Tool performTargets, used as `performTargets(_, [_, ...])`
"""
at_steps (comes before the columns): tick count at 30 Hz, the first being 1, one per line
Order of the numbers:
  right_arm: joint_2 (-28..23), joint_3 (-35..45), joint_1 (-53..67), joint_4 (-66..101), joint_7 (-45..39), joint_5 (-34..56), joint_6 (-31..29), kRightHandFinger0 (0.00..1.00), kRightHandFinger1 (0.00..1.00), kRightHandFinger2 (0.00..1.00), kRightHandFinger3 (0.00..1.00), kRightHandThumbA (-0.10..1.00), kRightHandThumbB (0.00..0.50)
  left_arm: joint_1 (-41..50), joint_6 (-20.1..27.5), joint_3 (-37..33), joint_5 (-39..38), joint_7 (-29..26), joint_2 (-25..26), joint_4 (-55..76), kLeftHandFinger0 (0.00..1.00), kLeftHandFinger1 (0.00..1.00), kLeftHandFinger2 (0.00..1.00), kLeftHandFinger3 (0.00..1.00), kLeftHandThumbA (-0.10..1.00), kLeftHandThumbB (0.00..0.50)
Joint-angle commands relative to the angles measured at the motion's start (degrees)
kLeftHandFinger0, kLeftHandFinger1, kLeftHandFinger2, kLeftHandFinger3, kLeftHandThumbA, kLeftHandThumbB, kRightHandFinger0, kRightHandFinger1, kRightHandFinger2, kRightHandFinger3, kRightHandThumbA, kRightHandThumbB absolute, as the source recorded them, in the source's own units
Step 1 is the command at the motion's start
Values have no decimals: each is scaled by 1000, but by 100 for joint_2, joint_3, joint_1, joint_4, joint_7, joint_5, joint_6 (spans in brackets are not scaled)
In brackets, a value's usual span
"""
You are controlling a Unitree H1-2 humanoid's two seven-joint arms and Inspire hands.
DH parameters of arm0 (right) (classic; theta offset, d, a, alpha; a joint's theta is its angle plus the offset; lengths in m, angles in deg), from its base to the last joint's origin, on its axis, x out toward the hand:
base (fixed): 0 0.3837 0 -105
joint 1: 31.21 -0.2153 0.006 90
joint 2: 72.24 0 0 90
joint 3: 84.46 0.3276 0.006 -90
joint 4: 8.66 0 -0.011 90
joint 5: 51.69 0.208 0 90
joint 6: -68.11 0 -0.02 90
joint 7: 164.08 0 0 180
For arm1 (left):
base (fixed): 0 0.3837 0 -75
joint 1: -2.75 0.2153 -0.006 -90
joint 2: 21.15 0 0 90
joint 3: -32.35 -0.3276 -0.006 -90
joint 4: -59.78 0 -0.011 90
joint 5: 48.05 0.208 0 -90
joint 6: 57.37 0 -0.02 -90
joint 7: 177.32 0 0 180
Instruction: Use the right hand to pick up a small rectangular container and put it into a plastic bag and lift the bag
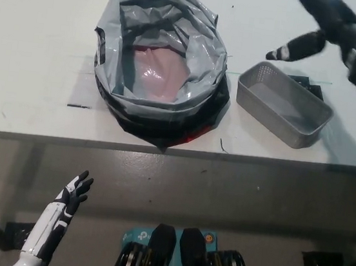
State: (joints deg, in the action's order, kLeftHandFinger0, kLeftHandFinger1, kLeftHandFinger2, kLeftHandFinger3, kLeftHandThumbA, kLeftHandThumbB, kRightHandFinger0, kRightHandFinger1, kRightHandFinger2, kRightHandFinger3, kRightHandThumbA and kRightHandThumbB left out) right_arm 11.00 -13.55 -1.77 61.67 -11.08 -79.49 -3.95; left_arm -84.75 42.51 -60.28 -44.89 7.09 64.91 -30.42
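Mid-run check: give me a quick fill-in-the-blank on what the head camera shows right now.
1. The container sits on the table to the ___ of the bag in the picture.
2. The container holds ___.
3. The right hand hovers above the container, its fingers ___.
4. The left hand rests below the table's ___.

Missing: right; nothing; apart; edge
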Motion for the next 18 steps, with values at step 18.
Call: performTargets(18, [733,-1189,-1876,-3795,-809,-434,616,1000,1000,1000,1000,1000,412,-99,322,95,-86,156,126,82,1000,1000,1000,1000,1000,423])
